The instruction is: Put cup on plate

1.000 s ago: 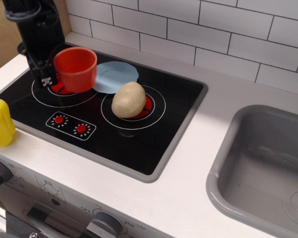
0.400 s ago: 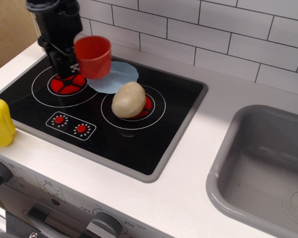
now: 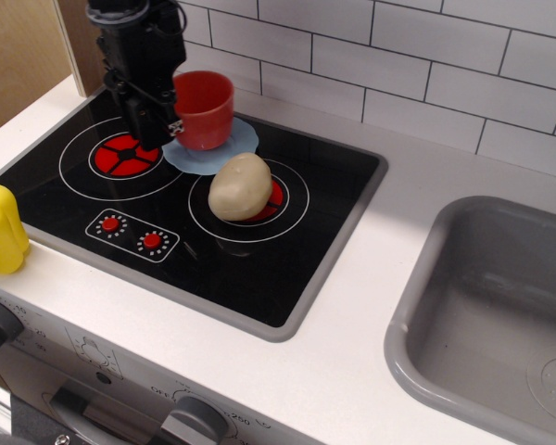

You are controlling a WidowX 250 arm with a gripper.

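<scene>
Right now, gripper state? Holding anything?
Gripper: closed on the left side of the red cup, which sits upright over the pale-blue plate. Not released yet.

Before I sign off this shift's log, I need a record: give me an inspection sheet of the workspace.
Surface: black toy stovetop in a white counter.
Job's things: red cup upright over the pale-blue plate; contact unclear.
Clutter: beige potato on the right burner; yellow toy at the left edge.
Grippers: gripper at the cup's left side, apparently holding it.
Cables: nothing seen.
Surroundings: grey sink, white tiled wall.
</scene>
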